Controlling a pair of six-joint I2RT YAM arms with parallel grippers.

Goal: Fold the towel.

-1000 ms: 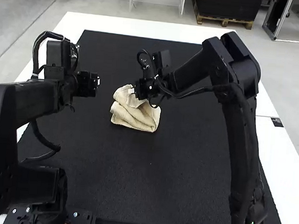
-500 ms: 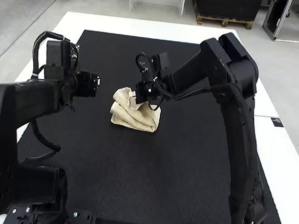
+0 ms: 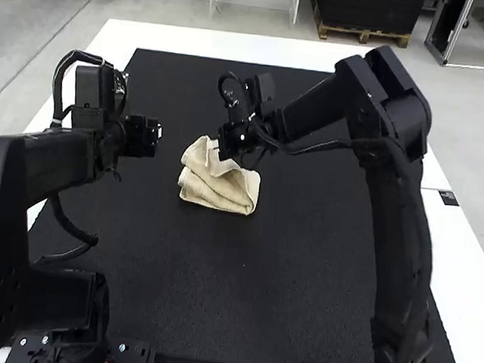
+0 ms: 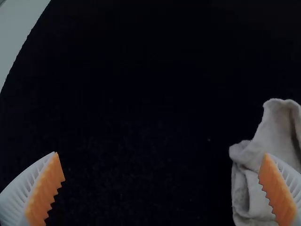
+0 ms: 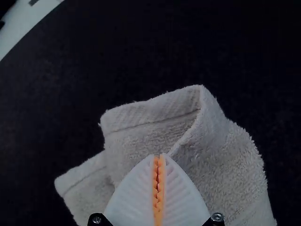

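A: Where's the towel [image 3: 225,192]?

B: On the black mat [image 3: 260,274], about at its middle. It's folded over itself in uneven layers, with a raised, creased flap on the side away from the arms' bases.

A: And the left gripper [image 3: 157,133]?

B: Above the mat, left of its middle. Its 2 fingers stand wide apart, and it grips nothing; the orange pads [image 4: 46,190] face each other well apart.

A: What about the right gripper [image 3: 217,146]?

B: Just over the mat's middle, at the towel's raised flap. Its 2 orange pads [image 5: 161,188] are together, with the tips right at a fold.

A: Has it got cloth pinched?

B: I can't tell from here.

A: And around the mat?

B: A white table [image 3: 461,255] shows beyond its edges.
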